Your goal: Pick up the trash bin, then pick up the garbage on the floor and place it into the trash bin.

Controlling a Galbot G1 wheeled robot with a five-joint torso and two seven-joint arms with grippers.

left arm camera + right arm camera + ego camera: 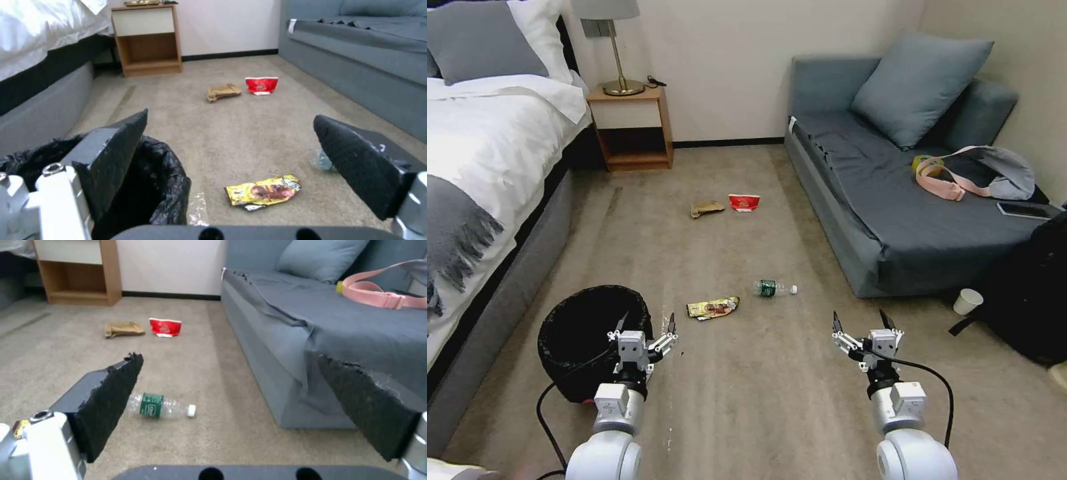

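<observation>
Both our grippers hang wide apart and empty above the carpet.

Our left gripper (646,327) hovers at the rim of the trash bin (577,333); its wrist view shows the snack wrapper (263,192) just beyond. Our right gripper (863,323) hangs over bare floor, its wrist view catching the plastic bottle (161,405) near the sofa (894,220). The brown bag (707,209) and red packet (744,202) lie side by side, farther off.

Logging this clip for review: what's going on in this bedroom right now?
Nothing is held. The left gripper hangs open at the rim of the black trash bin, which stands on the carpet beside the bed. The right gripper is open over bare carpet. A snack wrapper, bottle, brown paper bag and red packet lie on the floor.
</observation>
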